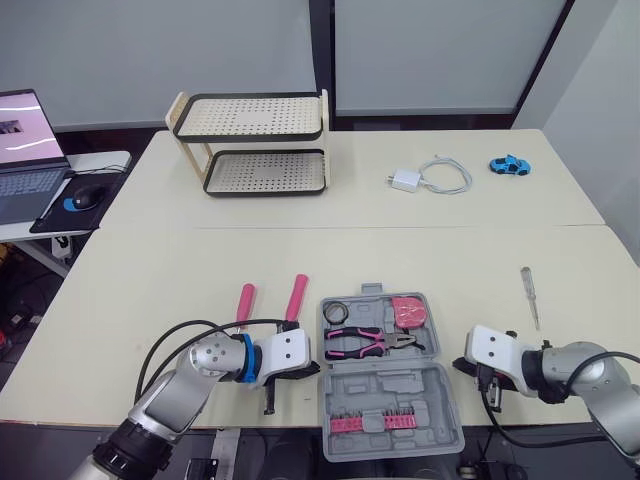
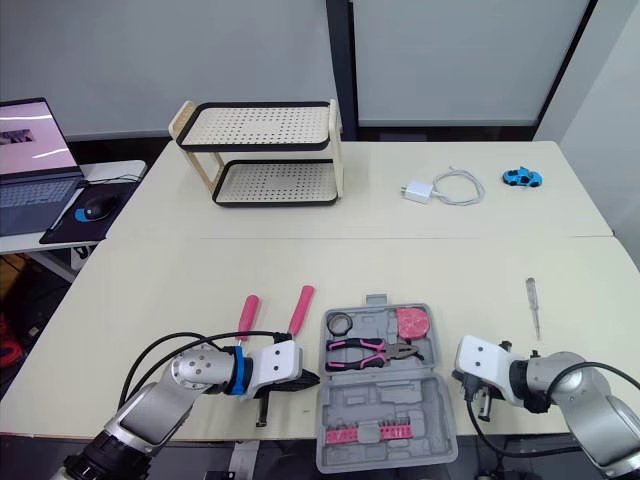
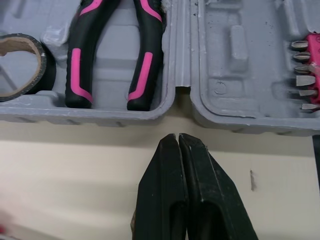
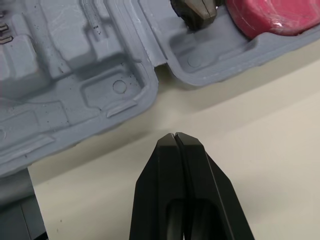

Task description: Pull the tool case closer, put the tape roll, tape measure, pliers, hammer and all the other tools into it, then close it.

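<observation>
one case [image 1: 392, 388] (open) lies between left tool [image 3: 178, 138] and right tool [image 4: 174, 136].

Office or test-lab room. Side bench [image 1: 45, 228] at 10 o'clock carries an open laptop [image 1: 25, 150] and a mouse [image 1: 86, 194] on its mat. Plain grey wall panels [image 1: 430, 50] at 12. Wide pale bench [image 1: 300, 250]; phone charger [image 1: 405, 180] with cable at 1 o'clock.

The grey moulded-plastic tool case [image 1: 420, 385] lies open flat at the table's near edge; its far half holds a black tape roll [image 1: 334, 313], black-and-pink pliers [image 1: 370, 342] and a pink tape measure [image 1: 408, 312]; two pink-handled tools [image 1: 245, 300] lie just left of it; a slim clear-handled screwdriver [image 1: 529, 295] lies well to its right.
</observation>
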